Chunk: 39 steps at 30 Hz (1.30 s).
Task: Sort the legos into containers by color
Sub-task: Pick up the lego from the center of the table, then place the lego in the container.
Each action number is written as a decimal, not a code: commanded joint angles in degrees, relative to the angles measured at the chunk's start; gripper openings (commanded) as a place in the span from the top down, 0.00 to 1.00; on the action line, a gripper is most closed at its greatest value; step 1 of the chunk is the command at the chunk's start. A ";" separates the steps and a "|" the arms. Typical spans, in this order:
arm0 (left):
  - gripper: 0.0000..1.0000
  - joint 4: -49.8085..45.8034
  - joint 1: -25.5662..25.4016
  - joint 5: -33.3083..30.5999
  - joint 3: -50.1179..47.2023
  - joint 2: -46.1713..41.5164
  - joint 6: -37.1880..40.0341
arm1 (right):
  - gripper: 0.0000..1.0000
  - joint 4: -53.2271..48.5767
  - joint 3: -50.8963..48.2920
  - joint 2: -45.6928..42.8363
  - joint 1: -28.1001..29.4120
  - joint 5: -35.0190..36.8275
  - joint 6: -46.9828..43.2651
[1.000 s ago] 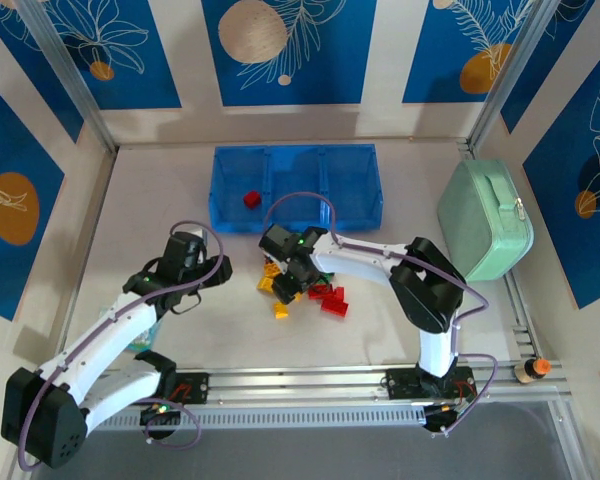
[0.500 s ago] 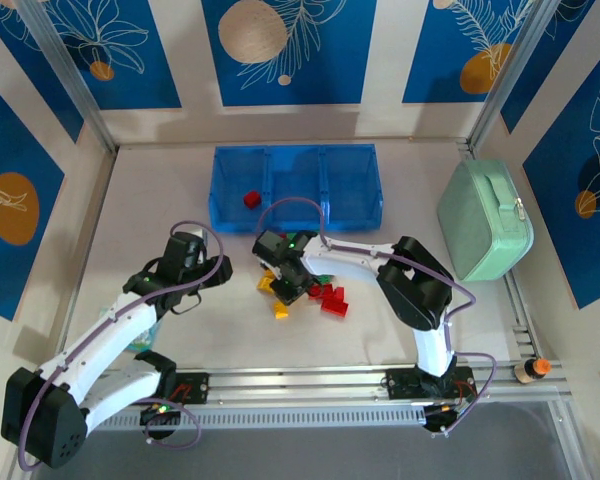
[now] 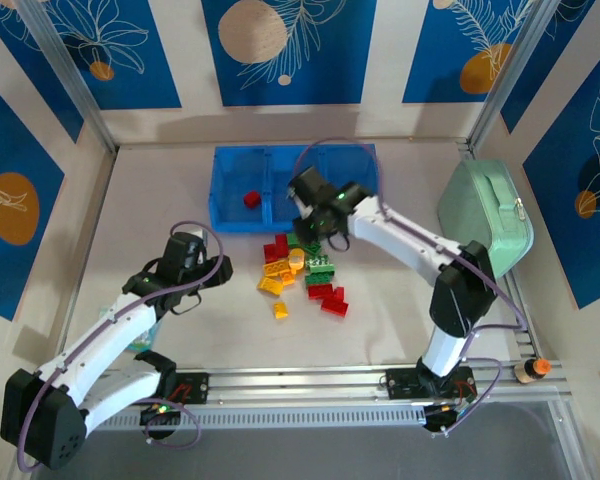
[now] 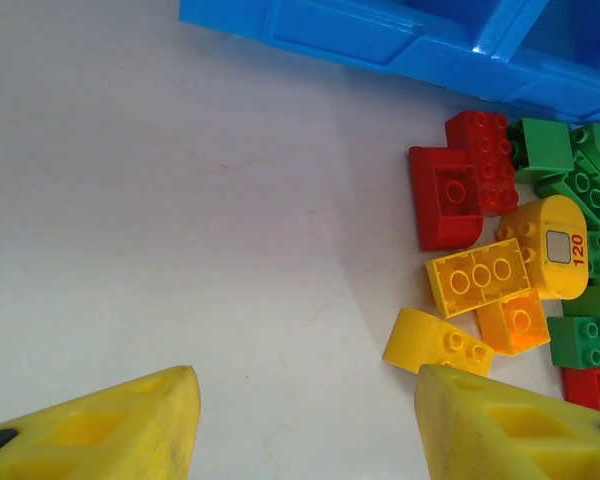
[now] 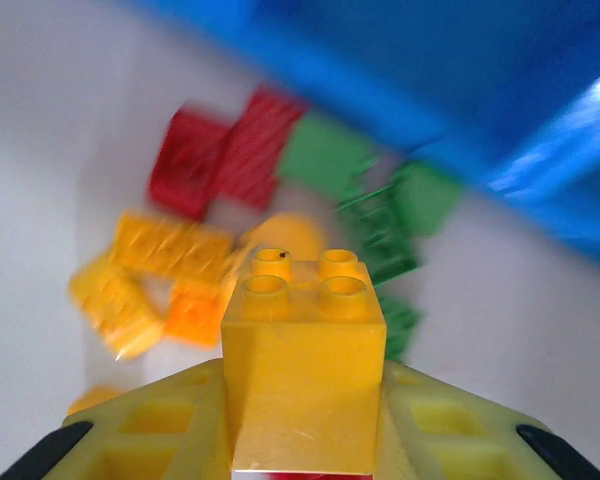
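- Two arms of mine are out over the pale surface. My right arm stretches long from its base, up and to the left, and its wrist hangs over the far edge of the pile, close to the tray's near wall.
- My left arm is folded at the elbow, with its wrist over bare surface to the left of the pile.
- Across the far side lies the blue tray with three compartments side by side.
- Against the right wall stands a mint-green case, well apart from the bricks.
- Just in front of the tray sit the loose legos: red, green and yellow-orange ones bunched together, many touching.
- My left gripper is spread wide with nothing in it. Bare surface shows between its fingers, and the nearest bricks lie to its right.
- My right gripper is clamped on a yellow lego with four studs on top, held above the blurred pile.
- One red lego lies alone in the tray's left compartment.
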 commanded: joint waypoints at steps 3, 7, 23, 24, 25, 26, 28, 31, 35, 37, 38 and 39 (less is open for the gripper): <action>0.41 -1.18 -1.84 0.13 -0.64 -1.50 0.21 | 0.67 -4.56 5.40 2.12 -10.25 1.81 4.56; 0.41 -0.29 -3.50 0.39 -1.66 -2.09 -0.53 | 0.67 -4.82 9.14 7.90 -16.99 -0.13 5.44; 0.41 -1.71 -15.25 -0.93 -4.51 -2.90 -8.00 | 0.62 -14.86 31.93 32.10 -22.51 -0.33 5.29; 0.41 -1.78 -16.01 -1.33 -4.65 -2.84 -8.47 | 0.60 -15.22 32.67 32.66 -22.49 -0.29 5.37; 0.41 -1.86 -16.49 -1.58 -4.51 -2.59 -8.74 | 0.57 -15.36 33.08 32.92 -22.53 -0.04 5.53; 0.41 -1.82 -16.84 -1.63 -4.35 -2.35 -8.85 | 0.52 -15.45 33.30 32.94 -22.54 -0.04 5.63; 0.40 -1.08 -17.40 -1.15 -3.87 -1.55 -8.48 | 0.40 -15.90 34.02 32.67 -22.34 0.37 5.96; 0.40 -0.99 -18.27 0.64 -1.96 1.19 -6.16 | 0.38 -16.48 34.52 30.97 -21.65 2.24 6.13; 0.39 -2.82 -20.89 -1.04 1.78 5.74 -3.16 | 0.38 -16.57 32.72 25.56 -19.35 6.02 6.42; 0.39 -2.00 -21.91 -0.98 3.36 7.78 -2.22 | 0.38 -15.25 29.12 20.86 -17.57 6.42 6.51; 0.39 -1.46 -22.23 -0.85 4.01 8.67 -1.82 | 0.38 -14.42 27.14 18.55 -16.68 6.43 6.43; 0.39 -0.94 -22.38 -0.84 4.83 9.75 -1.48 | 0.37 -13.09 24.45 15.82 -15.48 6.08 6.18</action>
